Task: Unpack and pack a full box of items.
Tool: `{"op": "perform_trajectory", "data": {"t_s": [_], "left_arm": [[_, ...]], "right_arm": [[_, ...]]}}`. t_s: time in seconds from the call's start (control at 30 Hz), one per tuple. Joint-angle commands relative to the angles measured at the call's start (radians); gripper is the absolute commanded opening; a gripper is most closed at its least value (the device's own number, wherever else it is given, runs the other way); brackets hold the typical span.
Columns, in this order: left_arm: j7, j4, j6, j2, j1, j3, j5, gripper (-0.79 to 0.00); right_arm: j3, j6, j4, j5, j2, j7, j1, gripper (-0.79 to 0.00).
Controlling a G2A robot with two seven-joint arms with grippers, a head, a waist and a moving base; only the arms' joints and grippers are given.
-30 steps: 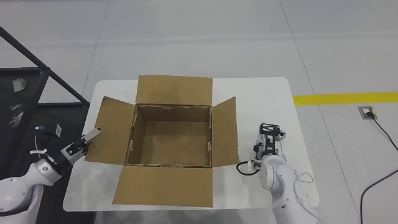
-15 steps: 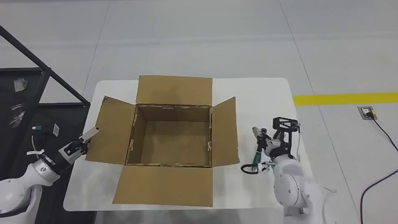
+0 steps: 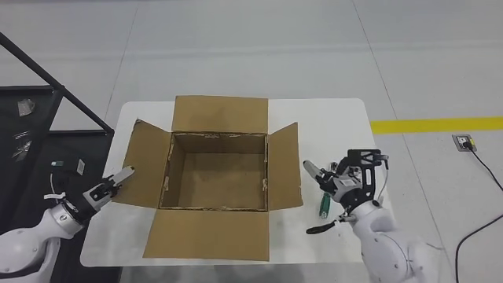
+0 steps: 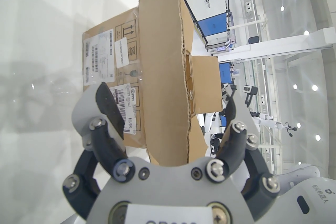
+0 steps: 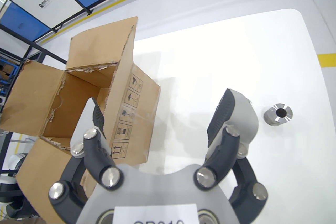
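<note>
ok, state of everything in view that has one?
box: open, all four flaps folded out, nothing visible inside.
left gripper: open, fingers astride the edge of the box's side flap, not clamped.
right gripper: open, empty, above the table beside the box.
metal cylinder: on the table, not gripped.

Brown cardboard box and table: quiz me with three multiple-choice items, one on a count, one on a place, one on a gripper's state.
1. How many flaps of the brown cardboard box are open? A two; B three; C four.
2. Where is the short silver metal cylinder? A inside the box; B on the white table; C in a gripper.
3. The right gripper is: A open, empty; B shut on a flap; C shut on the cylinder.
C: all four splay outward. B: it stands on bare tabletop. A: fingers spread, nothing held between them.
</note>
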Motion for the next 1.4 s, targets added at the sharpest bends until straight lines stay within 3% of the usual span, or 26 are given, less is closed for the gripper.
{"op": "perform_trajectory", "data": {"t_s": [0.0,0.13,0.3,0.67,0.87,1.1,1.37], "left_arm": [[0.000,-0.003,0.003,0.000,-0.002,0.005,0.005,0.000],[-0.001,-0.005,0.002,0.001,-0.003,0.008,0.004,0.000],[0.003,0.008,-0.004,0.003,0.002,-0.013,-0.020,0.000],[0.009,0.048,-0.047,0.007,0.046,-0.111,-0.137,0.000],[-0.040,0.022,-0.161,0.005,0.103,-0.121,-0.138,0.000],[-0.074,0.036,-0.298,0.000,0.159,-0.116,-0.173,0.000],[0.023,0.031,-0.351,-0.009,0.176,-0.076,-0.055,0.000]], "right_arm": [[0.009,-0.030,-0.017,0.045,0.003,0.014,-0.004,0.000],[0.031,-0.083,-0.051,0.127,0.010,0.043,-0.015,0.000],[0.034,-0.069,-0.082,0.151,0.018,0.095,-0.008,0.000],[-0.001,-0.094,-0.063,0.100,0.023,0.130,-0.007,0.000],[-0.017,-0.157,-0.064,0.132,0.035,0.185,-0.024,0.000],[0.032,-0.252,-0.115,0.177,0.055,0.218,-0.132,0.000],[-0.012,-0.228,-0.108,0.130,0.063,0.132,-0.201,0.000]]}}
